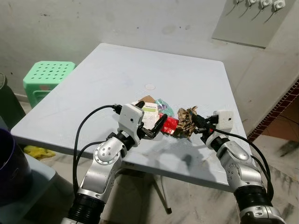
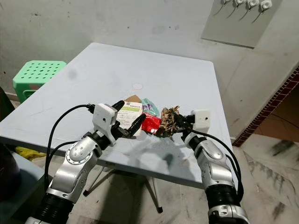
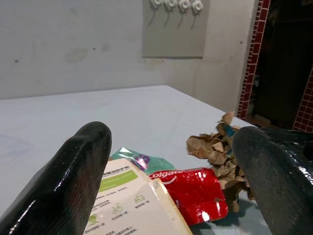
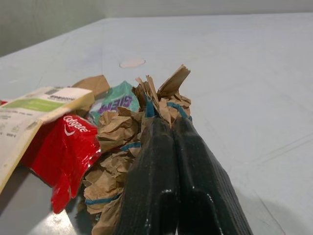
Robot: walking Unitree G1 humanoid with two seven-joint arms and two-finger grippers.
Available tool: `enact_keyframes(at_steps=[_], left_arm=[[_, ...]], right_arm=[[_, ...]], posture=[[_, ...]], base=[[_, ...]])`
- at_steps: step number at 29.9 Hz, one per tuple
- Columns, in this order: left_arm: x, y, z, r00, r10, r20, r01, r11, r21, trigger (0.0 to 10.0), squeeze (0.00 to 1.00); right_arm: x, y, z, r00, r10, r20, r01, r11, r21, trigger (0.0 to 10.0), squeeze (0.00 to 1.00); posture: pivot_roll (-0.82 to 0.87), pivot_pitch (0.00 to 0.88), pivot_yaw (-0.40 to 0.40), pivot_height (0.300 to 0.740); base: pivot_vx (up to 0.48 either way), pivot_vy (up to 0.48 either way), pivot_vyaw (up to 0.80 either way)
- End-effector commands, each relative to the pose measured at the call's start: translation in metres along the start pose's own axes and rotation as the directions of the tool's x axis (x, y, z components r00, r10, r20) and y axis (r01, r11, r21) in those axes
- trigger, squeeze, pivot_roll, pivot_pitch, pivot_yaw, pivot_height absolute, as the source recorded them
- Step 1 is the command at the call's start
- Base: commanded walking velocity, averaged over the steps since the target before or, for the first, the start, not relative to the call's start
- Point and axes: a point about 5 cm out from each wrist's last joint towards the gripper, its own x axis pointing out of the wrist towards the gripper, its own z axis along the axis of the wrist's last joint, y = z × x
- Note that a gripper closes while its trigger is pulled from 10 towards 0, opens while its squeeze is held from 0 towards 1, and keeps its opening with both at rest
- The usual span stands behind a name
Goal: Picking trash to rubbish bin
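Trash pile near the table (image 1: 117,70) front edge. Right gripper (image 1: 198,122) pinched closed on crumpled paper (image 1: 187,122): light, soft, crushable; hold its bulk. Left gripper (image 1: 152,124) spread wide above the carton (image 1: 148,113), gripping nothing; red wrapper (image 1: 170,123) looks slippery.

Crumpled brown paper (image 1: 187,120), red wrapper (image 1: 170,124), white carton (image 1: 148,114) clustered on table

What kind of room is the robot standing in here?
Probably a plain utility or back room of a home, though that is a guess. A grey plastic table holds a small heap of litter, a green plastic stool stands beside it, and a rack of wall hooks hangs on the bare stained wall.
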Motion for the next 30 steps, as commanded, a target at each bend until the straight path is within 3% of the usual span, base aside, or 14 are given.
enact_keyframes(at_steps=[1, 3, 4, 5, 9, 14, 22, 25, 30], left_arm=[[0.004, 0.003, 0.004, 1.000, 0.014, 0.017, -0.014, 1.000, 0.005, 10.0, 0.00], [0.005, 0.005, 0.004, 0.999, 0.030, 0.021, -0.030, 1.000, 0.008, 10.0, 0.00], [0.005, 0.006, 0.004, 0.999, 0.041, 0.023, -0.041, 0.999, 0.011, 10.0, 0.00], [0.005, 0.009, 0.005, 0.998, 0.059, 0.024, -0.060, 0.998, 0.009, 10.0, 0.00], [0.006, 0.017, 0.005, 0.991, 0.131, 0.024, -0.132, 0.991, 0.033, 10.0, 0.00], [0.006, 0.026, 0.004, 0.983, 0.183, 0.021, -0.183, 0.983, 0.009, 10.0, 0.00], [-0.001, 0.051, -0.005, 0.933, 0.358, -0.023, -0.358, 0.934, 0.011, 10.0, 0.00], [-0.007, 0.055, -0.001, 0.927, 0.376, 0.002, -0.375, 0.926, 0.033, 10.0, 0.00], [-0.016, 0.060, 0.004, 0.908, 0.413, 0.066, -0.414, 0.910, -0.006, 10.0, 0.00]], right_arm=[[-0.004, -0.005, 0.012, 0.997, -0.031, 0.075, 0.031, 1.000, 0.004, 0.0, 0.00], [-0.005, -0.007, 0.015, 0.994, -0.039, 0.099, 0.039, 0.999, 0.005, 0.0, 0.00], [-0.006, -0.008, 0.016, 0.993, -0.050, 0.110, 0.050, 0.999, -0.001, 4.1, 0.00], [-0.007, -0.010, 0.019, 0.989, -0.078, 0.123, 0.081, 0.996, -0.022, 10.0, 0.00], [-0.013, -0.009, 0.029, 0.975, -0.069, 0.210, 0.092, 0.991, -0.100, 10.0, 0.00], [-0.020, -0.003, 0.034, 0.964, -0.062, 0.258, 0.089, 0.992, -0.095, 10.0, 0.00], [-0.032, -0.006, 0.040, 0.922, -0.197, 0.332, 0.247, 0.962, -0.115, 10.0, 0.00], [-0.035, 0.004, 0.035, 0.921, -0.201, 0.334, 0.266, 0.950, -0.162, 10.0, 0.00], [-0.040, 0.012, 0.031, 0.913, -0.214, 0.347, 0.291, 0.938, -0.187, 10.0, 0.00]], posture=[[-0.01, 0.000, -0.089, 0.740], [-0.01, 0.000, -0.089, 0.740], [-0.01, 0.000, -0.088, 0.740], [-0.01, 0.000, -0.088, 0.740], [-0.01, 0.000, -0.088, 0.740], [-0.01, 0.000, -0.088, 0.740], [-0.01, 0.000, -0.089, 0.740], [0.00, 0.000, -0.090, 0.740], [0.00, 0.000, -0.086, 0.740]], base=[[0.000, 0.000, 0.00], [0.000, 0.000, 0.00], [0.000, 0.000, 0.00], [0.000, 0.000, 0.00], [0.000, 0.000, 0.00], [0.000, 0.000, 0.00], [0.000, 0.000, 0.00], [0.000, 0.000, 0.00], [0.000, 0.000, 0.00]])
